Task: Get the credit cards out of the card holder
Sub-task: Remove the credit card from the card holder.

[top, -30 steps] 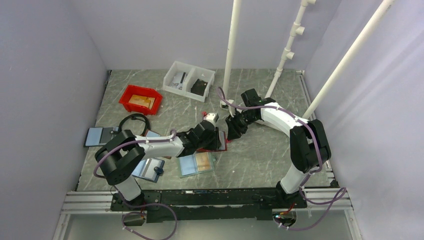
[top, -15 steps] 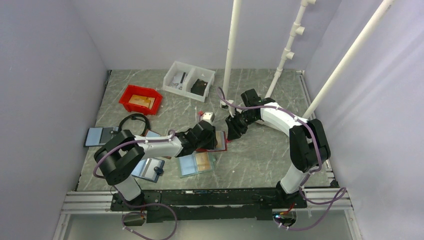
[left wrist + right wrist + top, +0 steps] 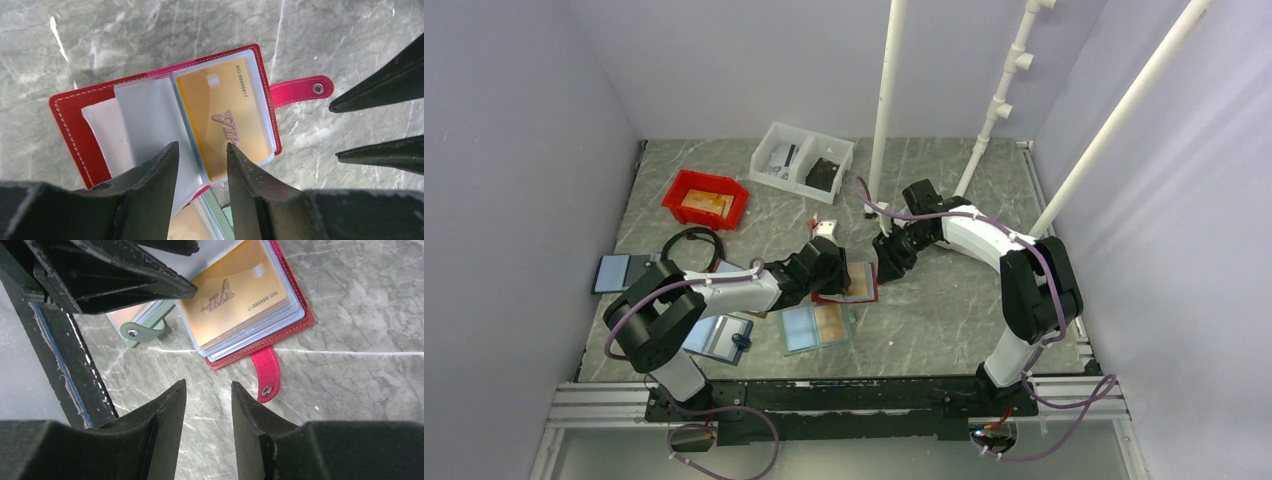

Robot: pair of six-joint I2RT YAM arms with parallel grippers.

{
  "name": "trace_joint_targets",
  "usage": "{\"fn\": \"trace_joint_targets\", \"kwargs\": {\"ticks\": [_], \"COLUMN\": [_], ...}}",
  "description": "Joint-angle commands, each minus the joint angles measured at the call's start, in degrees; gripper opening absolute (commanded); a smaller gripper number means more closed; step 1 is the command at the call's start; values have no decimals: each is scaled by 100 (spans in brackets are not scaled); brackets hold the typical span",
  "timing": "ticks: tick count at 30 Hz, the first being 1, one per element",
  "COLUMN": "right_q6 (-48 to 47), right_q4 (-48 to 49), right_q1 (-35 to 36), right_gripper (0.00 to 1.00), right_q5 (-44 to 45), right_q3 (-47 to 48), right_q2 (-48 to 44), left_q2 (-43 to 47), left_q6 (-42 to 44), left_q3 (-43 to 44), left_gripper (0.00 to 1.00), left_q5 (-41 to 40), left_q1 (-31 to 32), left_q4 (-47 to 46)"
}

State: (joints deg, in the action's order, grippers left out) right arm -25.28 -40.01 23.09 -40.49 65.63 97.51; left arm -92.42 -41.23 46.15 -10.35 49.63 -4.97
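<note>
Lying open, one card holder (image 3: 67,117) shows one gold card (image 3: 225,125).

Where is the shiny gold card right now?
In the left wrist view, the gold card lies in the open red card holder, on the half beside the pink tab, just ahead of the left hand.

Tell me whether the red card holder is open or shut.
Open. The card holder lies spread flat, clear sleeves exposed, a gold card in the top sleeve, its snap tab unfastened beside it.
</note>
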Motion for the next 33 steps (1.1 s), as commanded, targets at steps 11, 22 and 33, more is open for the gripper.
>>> {"fn": "trace_joint_targets", "kwargs": {"ticks": [11, 22, 33], "right_q6": [-12, -12, 14], "right_q4": [107, 108, 138], "right_q1": [64, 73, 121], "right_gripper": [41, 41, 41], "right_q5": [-12, -11, 14], "right_q3": [229, 231, 219], "right_q2": [48, 46, 65], "left_q2": [397, 431, 444], "left_q6": [-183, -319, -344], "left_q3": [-105, -10, -36], "left_gripper": [48, 51, 51], "left_q5": [115, 474, 588], "left_q1": [-164, -313, -376], "left_q4": [49, 134, 106]}}
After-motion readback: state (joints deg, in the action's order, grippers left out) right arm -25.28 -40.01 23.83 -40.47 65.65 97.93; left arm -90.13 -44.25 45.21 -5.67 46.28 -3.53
